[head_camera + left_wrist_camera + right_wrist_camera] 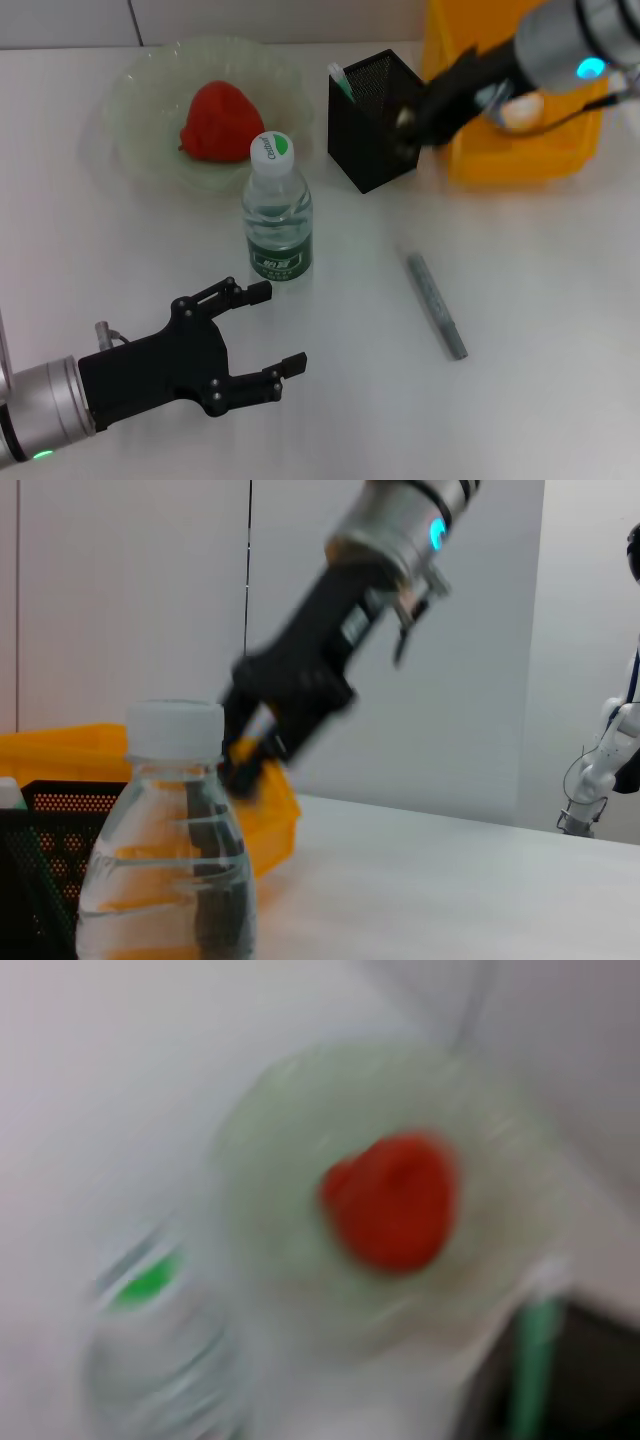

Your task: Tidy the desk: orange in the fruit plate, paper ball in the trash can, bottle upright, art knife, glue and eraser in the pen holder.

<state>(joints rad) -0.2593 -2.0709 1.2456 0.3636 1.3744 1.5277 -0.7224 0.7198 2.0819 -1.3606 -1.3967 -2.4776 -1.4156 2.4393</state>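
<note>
Pen holder (pixel 375 120), right gripper (pixel 408 128) at rim, perhaps closed, blurred

Upright clear plastic water bottle (pixel 277 212) standing just ahead of open black left gripper (pixel 266 330), left of its forward path; right gripper (pixel 412 128) crowding black mesh pen holder (pixel 372 120) rim; grey art knife (pixel 436 305) lying on open white desk (pixel 540 300), approach unobstructed
</note>
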